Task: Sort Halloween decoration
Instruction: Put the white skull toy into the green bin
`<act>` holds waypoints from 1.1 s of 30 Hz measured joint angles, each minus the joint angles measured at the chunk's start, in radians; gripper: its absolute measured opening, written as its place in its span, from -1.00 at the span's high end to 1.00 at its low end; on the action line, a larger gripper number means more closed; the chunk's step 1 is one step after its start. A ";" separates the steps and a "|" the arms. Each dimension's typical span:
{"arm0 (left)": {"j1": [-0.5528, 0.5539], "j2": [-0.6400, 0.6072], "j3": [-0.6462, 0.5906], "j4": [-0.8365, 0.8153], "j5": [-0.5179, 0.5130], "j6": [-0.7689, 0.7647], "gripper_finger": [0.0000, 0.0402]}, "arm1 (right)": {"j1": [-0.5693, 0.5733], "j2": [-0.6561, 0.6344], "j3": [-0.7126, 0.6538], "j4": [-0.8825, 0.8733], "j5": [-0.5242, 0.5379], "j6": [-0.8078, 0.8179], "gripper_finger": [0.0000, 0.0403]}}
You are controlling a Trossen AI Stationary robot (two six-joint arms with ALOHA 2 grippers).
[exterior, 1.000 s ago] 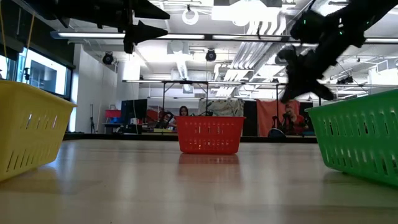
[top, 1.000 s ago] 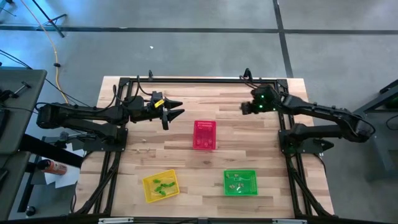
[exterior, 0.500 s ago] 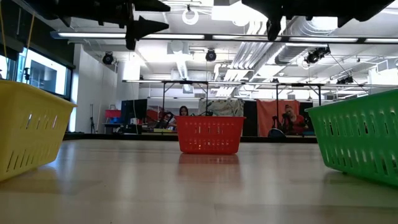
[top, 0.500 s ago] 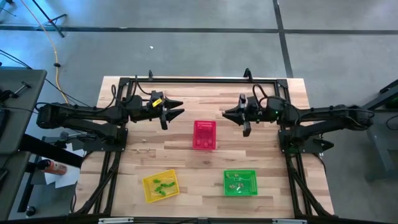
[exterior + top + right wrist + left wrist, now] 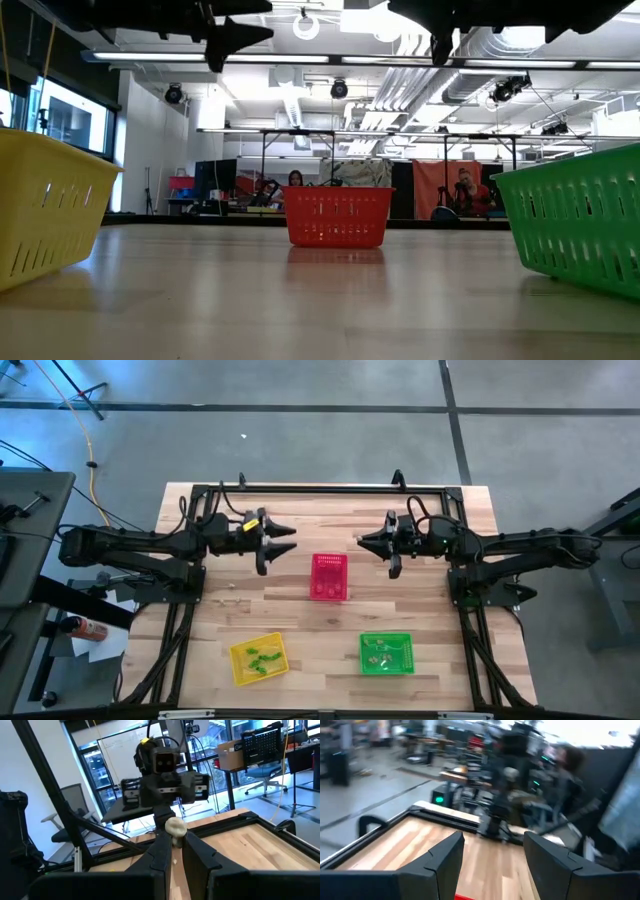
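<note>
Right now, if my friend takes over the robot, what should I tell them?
Left gripper: open and holding nothing, in the air to the left of the red basket.
Right gripper: shut on a pale round trinket, in the air to the right of the red basket.
Done: green trinkets lie in the yellow basket, and a few small trinkets lie in the green basket. I cannot tell what is in the red basket.
Left: the pale trinket needs dropping in a basket. Which one it belongs in does not show.
</note>
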 joint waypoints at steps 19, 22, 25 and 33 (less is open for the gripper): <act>-0.042 0.000 0.000 -0.004 -0.027 0.123 0.02 | 0.162 0.003 0.162 -0.409 -0.164 0.282 0.84; -0.042 0.000 0.000 -0.004 -0.028 0.122 0.02 | 0.283 0.015 0.182 -0.581 -0.170 0.508 0.84; -0.042 0.000 0.000 -0.005 -0.029 0.098 0.02 | 0.406 0.035 0.168 -0.620 -0.167 0.767 0.84; -0.042 0.000 -0.001 -0.032 -0.030 0.059 0.02 | 0.614 0.198 0.160 -0.599 -0.117 1.198 0.84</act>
